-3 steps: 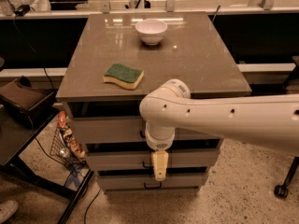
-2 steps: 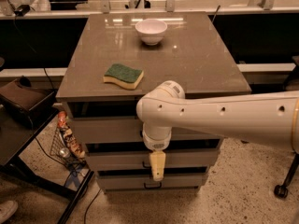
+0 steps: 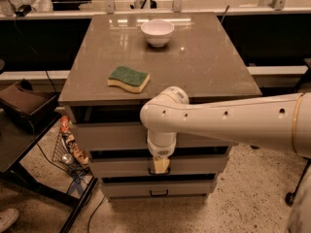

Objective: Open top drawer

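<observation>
A white robot arm (image 3: pixel 228 123) reaches in from the right of the view, across the front of a grey drawer cabinet (image 3: pixel 209 76). At its end the arm bends downward, and the gripper (image 3: pixel 161 165) hangs tip-down with a pale yellowish end. Whether the gripper is spread or pressed together cannot be told from this angle.

The top drawer (image 3: pixel 109 136) is directly above the gripper and behind the arm's wrist – a wide grey front just under the cabinet's top surface. Its handle is hidden by the arm. The gripper's tip lies over the centre of the middle drawer (image 3: pixel 199 165), one level lower. Below the gripper is the bottom drawer (image 3: pixel 126 188), with its small black bar handle (image 3: pixel 159 193) straight beneath the tip.

On the cabinet top, above the gripper and a little to its left in the view, a green and yellow sponge (image 3: pixel 128 78) lies near the front edge. Farther back, well beyond the gripper, a white bowl (image 3: pixel 157 32) stands upright.

Left of the gripper, beside the cabinet, a wire basket (image 3: pixel 65 152) leans on the speckled floor (image 3: pixel 243 203).
</observation>
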`<state>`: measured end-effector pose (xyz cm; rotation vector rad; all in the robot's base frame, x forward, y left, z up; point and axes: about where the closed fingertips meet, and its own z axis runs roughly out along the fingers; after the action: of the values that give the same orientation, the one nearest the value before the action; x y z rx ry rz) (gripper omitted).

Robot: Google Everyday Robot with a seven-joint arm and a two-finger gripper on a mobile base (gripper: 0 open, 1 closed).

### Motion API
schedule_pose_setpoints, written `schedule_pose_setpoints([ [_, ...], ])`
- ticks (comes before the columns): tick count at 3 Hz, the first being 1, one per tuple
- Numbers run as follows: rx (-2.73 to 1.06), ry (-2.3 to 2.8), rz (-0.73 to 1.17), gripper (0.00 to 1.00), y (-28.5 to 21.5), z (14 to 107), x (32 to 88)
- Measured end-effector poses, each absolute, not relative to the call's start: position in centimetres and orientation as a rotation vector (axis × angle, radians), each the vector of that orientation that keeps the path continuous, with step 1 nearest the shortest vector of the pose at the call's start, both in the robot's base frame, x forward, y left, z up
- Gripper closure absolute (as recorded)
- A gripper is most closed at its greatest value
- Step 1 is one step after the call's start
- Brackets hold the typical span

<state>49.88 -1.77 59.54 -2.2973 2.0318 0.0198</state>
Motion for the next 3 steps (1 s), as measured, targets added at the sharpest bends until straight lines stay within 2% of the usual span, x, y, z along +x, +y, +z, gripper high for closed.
schedule_pose_setpoints([
  [2, -2.283, 2.024, 0.012, 0.95, -2.0, 60.37, 49.41],
  [3, -2.262, 2.041, -0.001, 1.0, -2.56, 60.83, 48.49],
])
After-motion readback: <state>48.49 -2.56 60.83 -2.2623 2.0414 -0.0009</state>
